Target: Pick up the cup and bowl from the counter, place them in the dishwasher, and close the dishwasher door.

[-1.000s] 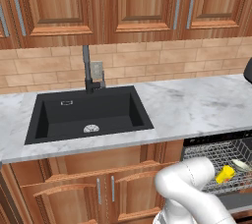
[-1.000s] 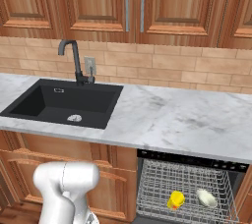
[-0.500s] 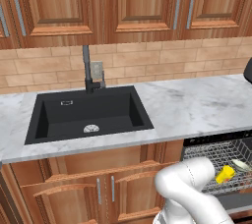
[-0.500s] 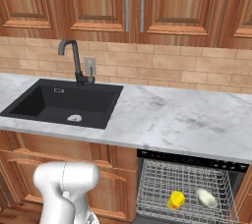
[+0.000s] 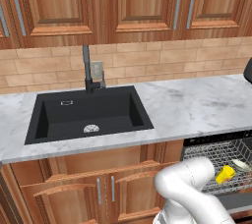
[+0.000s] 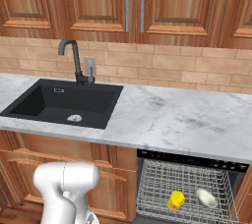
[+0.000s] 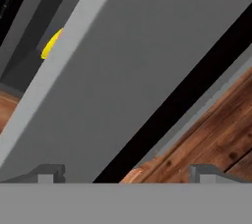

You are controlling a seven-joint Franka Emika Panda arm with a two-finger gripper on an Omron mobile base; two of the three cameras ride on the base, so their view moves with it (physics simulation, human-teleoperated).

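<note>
Cup (image 6: 175, 200) and bowl (image 6: 206, 198) already sit in the dishwasher (image 6: 187, 188) rack. Pincer (image 7: 125, 175), spread wide and empty, faces the dishwasher door (image 7: 147, 61), whose grey panel slants from seven to one o'clock.

One cup (image 6: 175, 200), one bowl (image 6: 206, 198), one sink (image 6: 69, 102), one faucet (image 6: 75, 61), one dishwasher (image 6: 187, 183).

We list: black sink (image 5: 91, 115) set in the worktop's left part; dark faucet (image 5: 87, 70) at its back edge; wall outlet (image 5: 97, 68) beside it; tan brick backsplash (image 6: 197, 66); wooden upper cabinets (image 6: 133, 2); wooden lower cabinets (image 5: 98, 188).
</note>
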